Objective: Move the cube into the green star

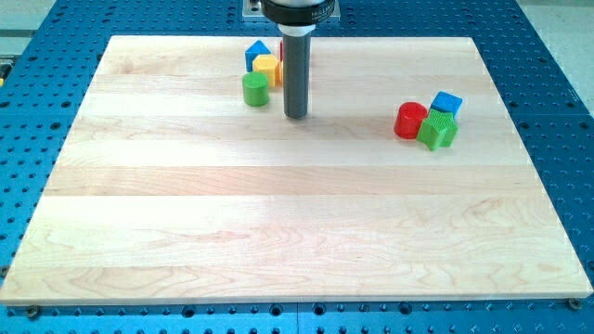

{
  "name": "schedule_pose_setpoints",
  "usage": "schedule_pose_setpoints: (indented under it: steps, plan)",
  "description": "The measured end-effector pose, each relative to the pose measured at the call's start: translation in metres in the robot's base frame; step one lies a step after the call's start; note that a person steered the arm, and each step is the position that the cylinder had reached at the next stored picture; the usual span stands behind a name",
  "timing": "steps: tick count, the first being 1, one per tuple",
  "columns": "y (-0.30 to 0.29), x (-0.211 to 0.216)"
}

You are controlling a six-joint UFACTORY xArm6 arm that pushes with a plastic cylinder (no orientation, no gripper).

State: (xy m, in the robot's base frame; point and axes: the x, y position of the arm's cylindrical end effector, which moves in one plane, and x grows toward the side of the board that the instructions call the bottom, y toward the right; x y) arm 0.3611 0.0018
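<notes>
The blue cube (448, 102) sits at the view's right, touching the upper edge of the green star (437, 131). A red cylinder (409, 121) stands against the star's left side. My tip (295, 116) rests on the board well to the left of this group, at the view's upper middle. It is just right of a green cylinder (255, 89) and below a yellow block (268, 68). It touches none of the blocks.
A second blue block (257, 51) sits above the yellow block near the board's top edge, and a sliver of a red block (281, 48) shows beside the rod. The wooden board (278, 232) lies on a blue perforated table.
</notes>
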Motion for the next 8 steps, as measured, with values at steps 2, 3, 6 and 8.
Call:
schedule_pose_setpoints:
  steps: [2, 3, 6, 8]
  plan:
    - [0.001, 0.005]
    - [0.018, 0.008]
    - [0.197, -0.055]
    - [0.184, -0.012]
